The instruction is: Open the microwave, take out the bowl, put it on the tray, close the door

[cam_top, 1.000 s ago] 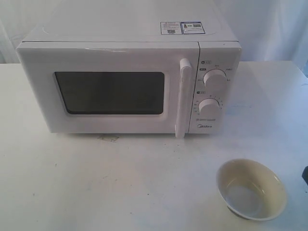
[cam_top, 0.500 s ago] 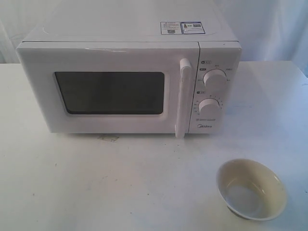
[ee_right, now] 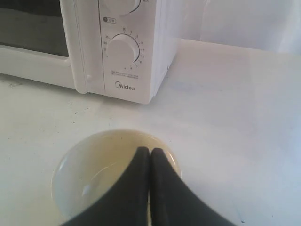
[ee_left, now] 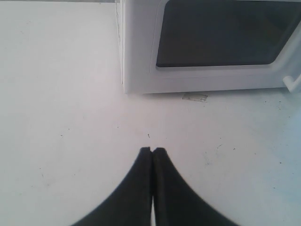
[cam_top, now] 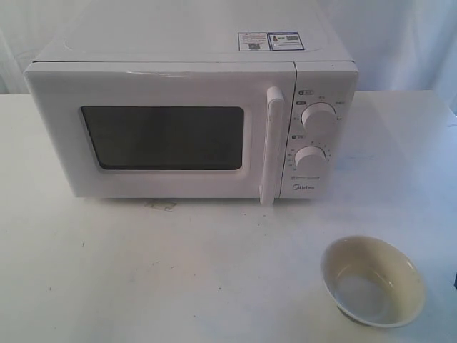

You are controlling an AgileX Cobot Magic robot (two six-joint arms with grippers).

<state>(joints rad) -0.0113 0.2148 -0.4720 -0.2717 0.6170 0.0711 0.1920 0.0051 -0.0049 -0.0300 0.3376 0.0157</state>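
The left pincer [ee_left: 152,150] was clenched, its two dark fingertips pressed together with nothing between them, above bare tabletop [ee_left: 70,117]. The right pincer [ee_right: 150,151] was also clenched and empty, its tips showing in front of the bowl [ee_right: 89,169]; whether they touched it could not be told. The bowl stood upright on the tabletop, outside the microwave [cam_top: 143,36], near the front right of the exterior view and well apart from the appliance. Further back, a small scuffed patch [cam_top: 162,205] lay just before the microwave's base. The door [cam_top: 161,86] was shut, its handle [cam_top: 273,146] upright beside the upper dial [cam_top: 318,116] and lower dial [cam_top: 311,158]. A sticker [cam_top: 271,41] sat on the top.
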